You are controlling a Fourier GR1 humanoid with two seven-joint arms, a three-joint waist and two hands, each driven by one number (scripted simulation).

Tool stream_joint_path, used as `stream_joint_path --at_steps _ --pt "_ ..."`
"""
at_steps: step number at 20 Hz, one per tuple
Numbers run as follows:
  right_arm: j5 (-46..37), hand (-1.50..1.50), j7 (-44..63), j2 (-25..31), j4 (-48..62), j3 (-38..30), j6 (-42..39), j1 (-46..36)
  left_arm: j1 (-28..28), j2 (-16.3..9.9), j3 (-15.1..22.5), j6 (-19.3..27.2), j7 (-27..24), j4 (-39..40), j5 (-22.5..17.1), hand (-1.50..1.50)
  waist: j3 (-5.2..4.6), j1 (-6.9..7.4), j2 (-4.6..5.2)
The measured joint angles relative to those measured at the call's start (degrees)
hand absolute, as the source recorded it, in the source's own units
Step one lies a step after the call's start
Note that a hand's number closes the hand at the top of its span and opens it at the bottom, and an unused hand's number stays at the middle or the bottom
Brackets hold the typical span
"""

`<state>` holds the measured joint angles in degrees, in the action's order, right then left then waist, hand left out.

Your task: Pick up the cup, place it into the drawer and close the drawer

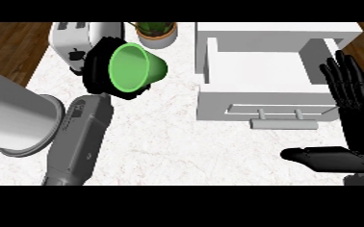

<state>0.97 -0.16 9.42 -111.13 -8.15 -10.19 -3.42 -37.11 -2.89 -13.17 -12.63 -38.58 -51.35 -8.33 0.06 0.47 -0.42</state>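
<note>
Left hand: the left hand (107,72) is curled round the cup, black fingers wrapping behind and under it, left of centre above the counter.
Left arm: the grey forearm (80,142) runs up from the lower left edge to that hand.
Cup: the cup (136,69) is bright green, plain, tapered, with a wide round mouth and a narrower base.
Cup place: held in the left hand, over the counter's left part, well apart from the drawer.
Cup axis: it lies on its side; the long axis runs roughly left to right, the open mouth toward the view and leftward, the narrow base pointing right toward the drawer.
Writing: none can be read on the cup; a small dark mark shows on the toaster, too small to tell.
Right hand: the right hand (344,120) is wide open at the right edge, fingers straight and up, thumb out to the left, holding nothing.
Drawer: the white drawer (259,98) stands pulled open, hollow showing, with a bar handle (283,123) on its near front.
Counter: pale marbled counter (177,144).
Toaster: a white toaster (74,36) sits behind the left hand.
Plant: a potted plant (156,31) stands just behind the cup.
Pot: a grey round pot (25,125) is at the left edge.
</note>
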Motion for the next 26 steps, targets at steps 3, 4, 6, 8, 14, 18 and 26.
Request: stream_joint_path --at_steps 3,4,6,8,14,18,26 --pt "1.1 -1.50 -0.1 0.8 0.8 -1.4 -0.5 -0.8 -2.4 1.5 3.1 3.5 5.5 -4.7 0.0 1.50 0.00 -0.20 0.08" --pt "1.2 -1.50 -0.2 0.6 0.3 -1.3 -0.7 -0.1 -3.6 1.8 3.9 4.8 7.4 -5.8 0.2 1.50 -0.01 -0.34 0.10" --pt "1.1 -1.50 -0.3 0.0 -0.2 -0.8 -0.5 0.4 -6.4 2.1 5.4 7.4 10.7 -6.8 0.5 1.50 -0.02 -0.58 0.17" --pt "1.5 -1.50 -1.3 0.3 1.1 -1.4 -1.1 0.2 -9.3 2.4 7.1 10.1 13.6 -7.2 0.5 1.50 -0.03 -0.75 0.26" --pt "0.9 -1.50 -3.4 0.1 3.4 -1.7 -1.0 -0.5 -17.1 2.8 13.4 19.3 19.7 -5.3 -0.9 1.50 -0.03 -1.28 0.44" --pt "1.8 -1.50 -3.5 0.5 3.2 -2.2 -1.8 -0.6 -22.2 2.8 15.3 22.3 20.8 0.3 -3.3 1.50 -0.04 -1.58 0.53" --pt "1.2 -1.50 -3.7 0.4 4.1 -1.7 -2.0 -1.0 -30.6 2.9 21.6 28.6 21.4 11.7 -11.6 1.50 -0.03 -2.51 0.74"
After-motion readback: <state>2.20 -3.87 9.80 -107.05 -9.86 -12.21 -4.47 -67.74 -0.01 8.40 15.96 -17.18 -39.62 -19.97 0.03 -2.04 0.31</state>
